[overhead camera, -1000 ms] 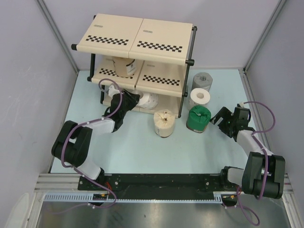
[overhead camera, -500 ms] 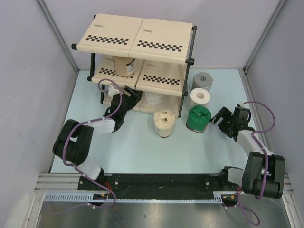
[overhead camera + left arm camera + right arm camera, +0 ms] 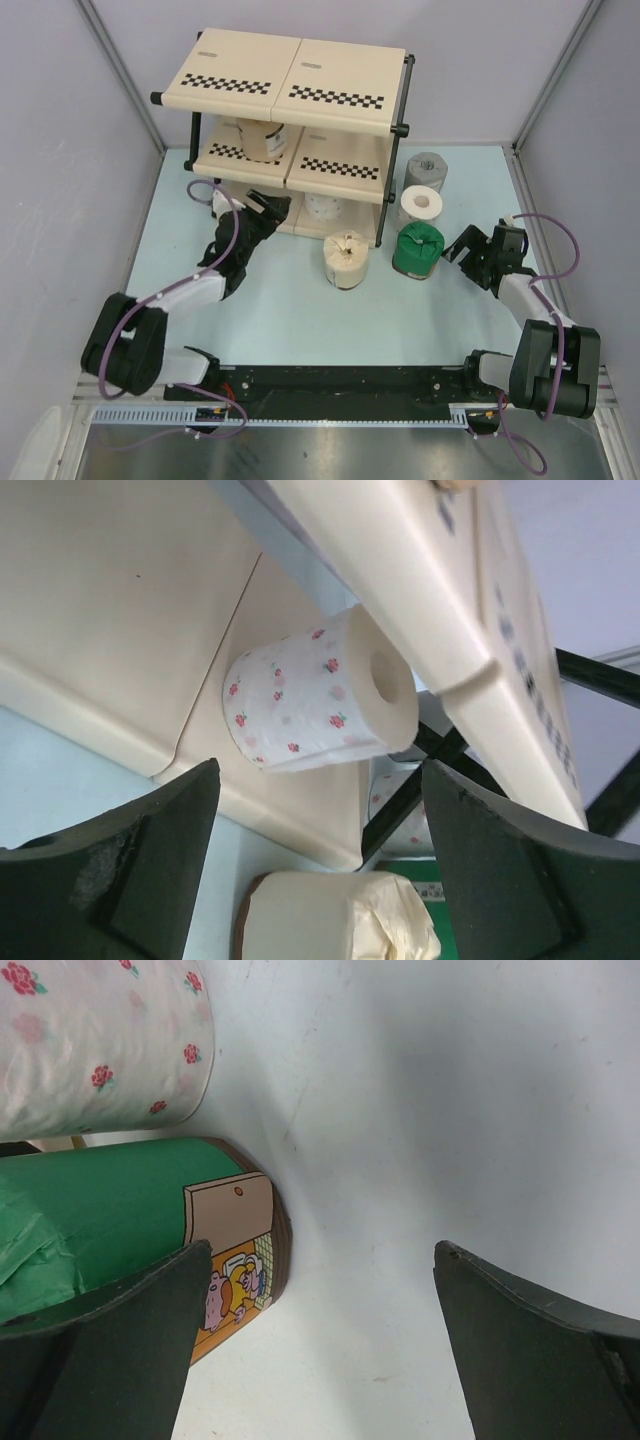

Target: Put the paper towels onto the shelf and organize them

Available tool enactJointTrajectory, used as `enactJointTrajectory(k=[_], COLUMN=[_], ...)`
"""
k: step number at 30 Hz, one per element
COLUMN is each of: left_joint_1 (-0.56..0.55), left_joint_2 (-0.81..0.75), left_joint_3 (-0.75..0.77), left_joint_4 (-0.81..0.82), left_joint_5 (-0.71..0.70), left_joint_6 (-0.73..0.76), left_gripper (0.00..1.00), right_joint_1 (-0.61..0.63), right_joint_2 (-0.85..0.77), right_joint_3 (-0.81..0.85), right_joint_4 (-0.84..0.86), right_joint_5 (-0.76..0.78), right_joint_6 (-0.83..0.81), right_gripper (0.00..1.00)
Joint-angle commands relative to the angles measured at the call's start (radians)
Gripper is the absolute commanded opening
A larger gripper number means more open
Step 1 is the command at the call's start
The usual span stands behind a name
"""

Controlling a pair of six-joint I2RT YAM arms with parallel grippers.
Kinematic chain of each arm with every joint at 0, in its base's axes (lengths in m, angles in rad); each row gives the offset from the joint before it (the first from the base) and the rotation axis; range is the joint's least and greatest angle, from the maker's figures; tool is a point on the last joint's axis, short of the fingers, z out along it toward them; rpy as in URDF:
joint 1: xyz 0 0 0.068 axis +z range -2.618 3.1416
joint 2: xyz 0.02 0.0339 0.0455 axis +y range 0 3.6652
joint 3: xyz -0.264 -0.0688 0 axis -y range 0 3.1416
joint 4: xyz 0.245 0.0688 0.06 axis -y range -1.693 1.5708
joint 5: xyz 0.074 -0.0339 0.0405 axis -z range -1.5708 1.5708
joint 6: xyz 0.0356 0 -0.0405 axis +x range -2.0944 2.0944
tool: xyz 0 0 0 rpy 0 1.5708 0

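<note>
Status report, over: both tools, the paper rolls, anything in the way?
Left tool open, empty; flowered roll stands on bottom tier of shelf. Right tool open, empty, beside green roll. Tan roll stands before shelf.

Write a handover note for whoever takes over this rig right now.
Left end effector: open, empty, at the shelf's bottom tier, facing a white roll standing there.
Right end effector: open, empty, beside the green roll.
Done: that white roll and a tan roll on the middle tier are shelved.
Left: green roll, second tan roll, second white roll and grey roll, all on the table.
</note>
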Motion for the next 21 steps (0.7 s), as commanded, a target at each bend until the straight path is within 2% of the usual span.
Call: enactJointTrajectory(k=[1,5,6,9,15,21], left_joint_1=[0.0,-0.003,-0.003,-0.005,-0.005,-0.005], left_joint_2=[-0.153,-0.267,-0.282,-0.344,-0.396,-0.401], left_joint_3=[-0.038,-0.027,-0.024,-0.028,-0.025,-0.018], left_joint_4=[-0.1,-0.271,-0.337,-0.402,-0.476,-0.503], left_joint_5=[0.013,0.04,0.05,0.087,0.13,0.161], left_joint_6=[0.063,0.131,0.149,0.178,0.221,0.241], left_gripper=[0.86,0.87,0.88,0.88,0.88,0.88], right_joint_1=[-0.003,-0.011,-0.017,-0.011,0.095,0.1], right_joint_2=[-0.056,-0.125,-0.136,-0.137,0.054,0.195], right_joint_3=[0.025,0.025,0.025,0.052,0.295,0.416], right_joint_4=[0.031,0.069,0.116,0.188,0.089,0.067], right_joint_5=[0.015,0.098,0.094,0.055,0.058,-0.006], right_joint_6=[0.008,0.016,0.027,0.086,0.056,0.068], right_gripper=[0.97,0.98,0.98,0.98,0.99,0.99])
